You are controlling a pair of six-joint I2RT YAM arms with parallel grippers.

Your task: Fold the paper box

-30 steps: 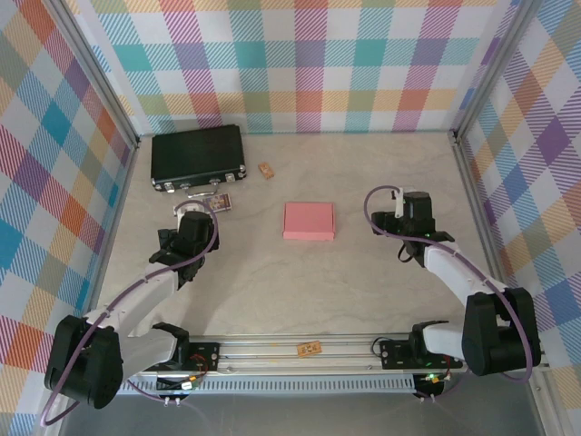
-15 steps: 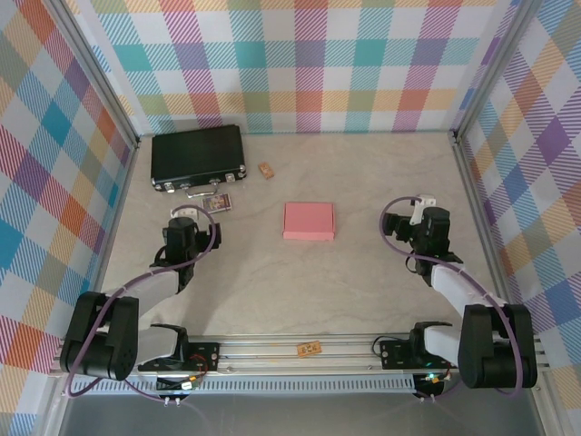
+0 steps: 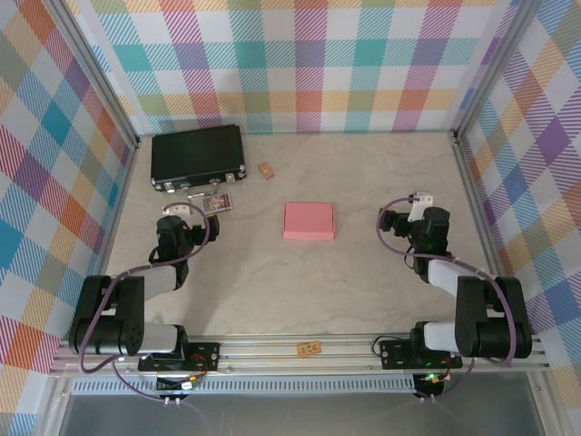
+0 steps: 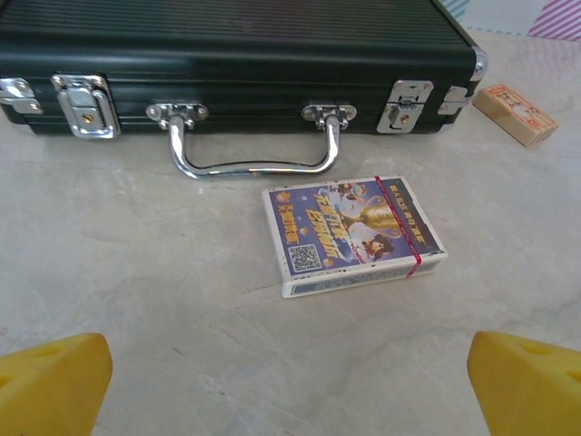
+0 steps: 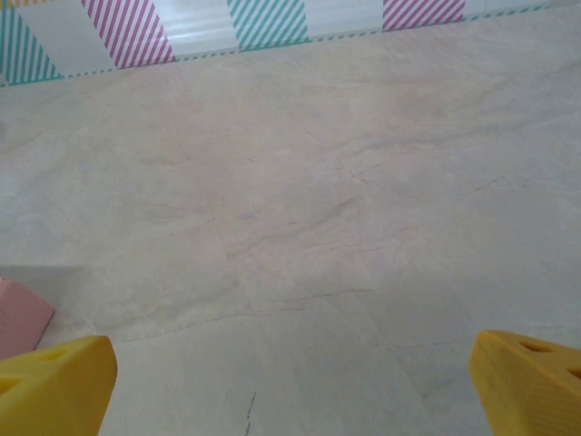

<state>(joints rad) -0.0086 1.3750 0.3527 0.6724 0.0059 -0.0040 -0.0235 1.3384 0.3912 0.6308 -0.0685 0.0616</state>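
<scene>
Top external | we see paper box [image 3: 309, 221] right of left fingers [image 4: 54, 381], left of nearer right fingers [image 5: 54, 386] | both wide apart, empty

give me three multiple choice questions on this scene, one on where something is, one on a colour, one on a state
1. Where does the paper box lie?
A) against the back wall
B) near the middle of the table
C) on the near rail

2. What colour is the hard case?
A) black
B) white
C) green

3. How do the jaws of the left gripper stand?
A) shut on the paper box
B) shut on nothing
C) wide open, empty

Answers:
1 B, the top view shows it lying flat mid-table, touching nothing.
2 A, its ribbed shell is black.
3 C, the left wrist view shows the yellow fingertips far apart with bare table between them.
</scene>
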